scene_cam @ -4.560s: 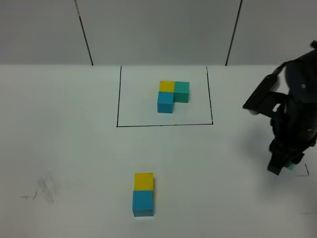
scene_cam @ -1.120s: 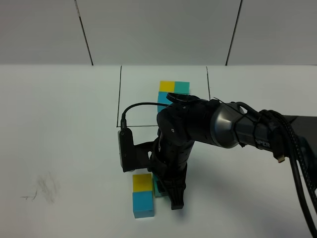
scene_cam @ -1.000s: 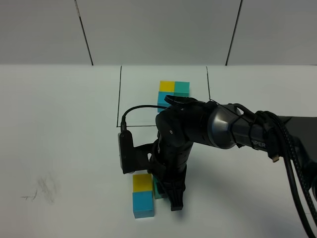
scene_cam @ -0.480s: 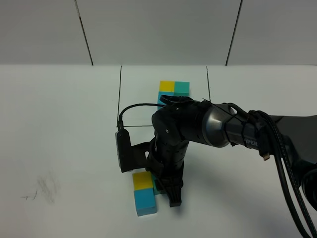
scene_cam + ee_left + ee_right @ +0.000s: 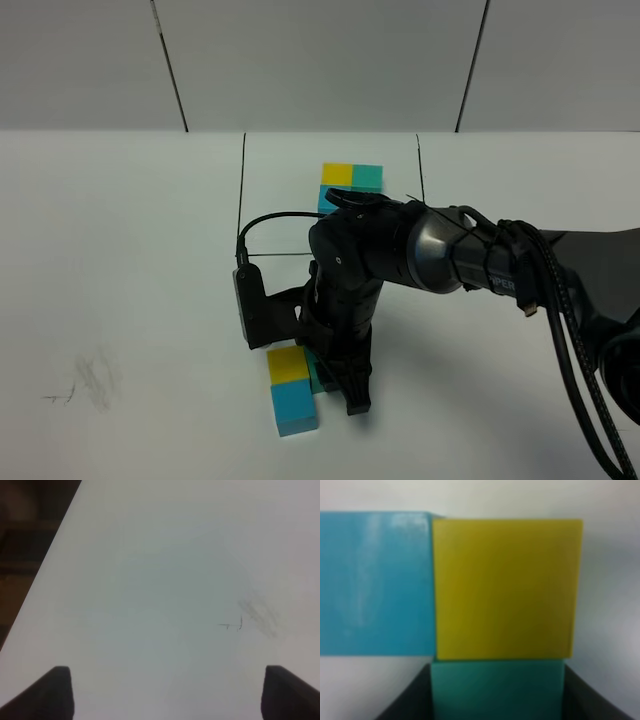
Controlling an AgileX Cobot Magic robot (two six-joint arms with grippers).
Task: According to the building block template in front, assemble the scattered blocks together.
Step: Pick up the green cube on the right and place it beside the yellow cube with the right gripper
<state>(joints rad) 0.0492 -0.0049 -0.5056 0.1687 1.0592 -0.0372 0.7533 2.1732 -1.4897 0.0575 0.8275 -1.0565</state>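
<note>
The right hand (image 5: pixel 345 385) grips the teal cube (image 5: pixel 497 687), apparently touching the yellow cube (image 5: pixel 289 365) at three o'clock; keep faces flush, release gently. Left hand (image 5: pixel 165 692) gapes wide.

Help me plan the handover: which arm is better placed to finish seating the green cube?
Right. The right gripper already holds the green cube against the yellow cube; the left gripper hangs open over bare table.

teal-green cube (image 5: pixel 318 376) mostly behind the right arm (image 5: pixel 400 262), template's sky-blue cube (image 5: pixel 326 199) seemingly half-covered too
</note>
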